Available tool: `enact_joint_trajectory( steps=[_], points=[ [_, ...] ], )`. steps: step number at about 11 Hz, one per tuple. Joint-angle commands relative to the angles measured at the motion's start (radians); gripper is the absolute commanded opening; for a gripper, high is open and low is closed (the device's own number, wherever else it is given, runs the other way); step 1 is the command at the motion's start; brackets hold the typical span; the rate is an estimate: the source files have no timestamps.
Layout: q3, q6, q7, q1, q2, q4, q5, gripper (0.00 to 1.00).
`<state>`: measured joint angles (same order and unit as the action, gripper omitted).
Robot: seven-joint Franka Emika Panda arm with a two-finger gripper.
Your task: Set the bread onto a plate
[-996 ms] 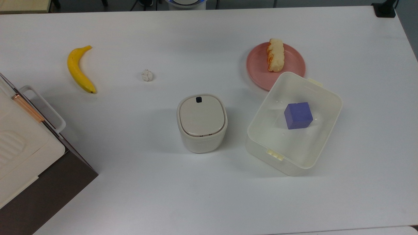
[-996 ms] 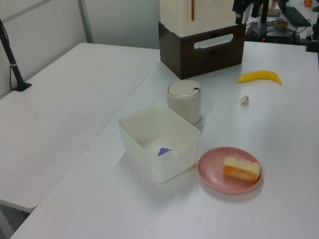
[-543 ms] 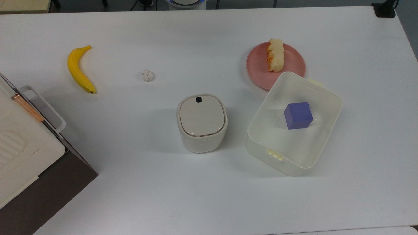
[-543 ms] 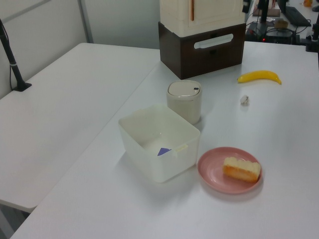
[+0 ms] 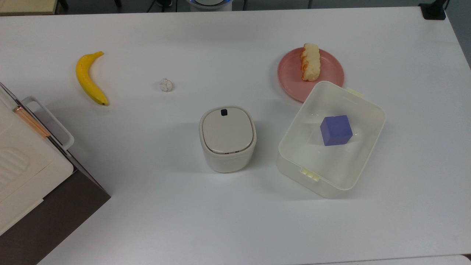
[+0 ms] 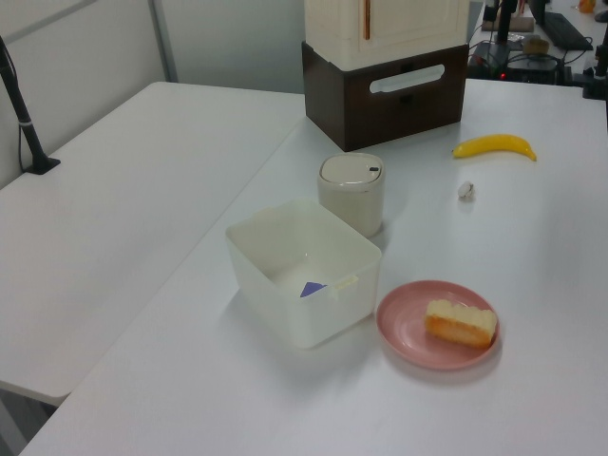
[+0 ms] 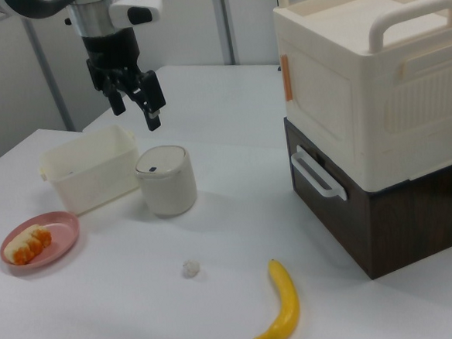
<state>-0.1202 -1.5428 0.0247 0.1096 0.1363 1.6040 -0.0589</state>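
The bread is a small loaf with an orange-brown crust and pale sides. It lies on the round pink plate, along the rim far from the tub. In the right view my gripper hangs high in the air above the cream lidded canister, well away from the plate. Its black fingers stand apart with nothing between them.
A cream plastic tub holding a purple cube sits against the plate. The canister stands mid-table. A banana and a small white ball lie apart. A cream and brown stacked box fills one corner.
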Motion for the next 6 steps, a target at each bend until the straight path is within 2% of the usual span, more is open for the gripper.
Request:
enact_joint_trajectory(
  steps=[1, 6],
  points=[
    [-0.013, 0.023, -0.020, -0.021, 0.014, 0.005, -0.018, 1.00],
    [-0.016, 0.030, -0.026, -0.021, 0.014, 0.004, -0.019, 1.00]
  ],
)
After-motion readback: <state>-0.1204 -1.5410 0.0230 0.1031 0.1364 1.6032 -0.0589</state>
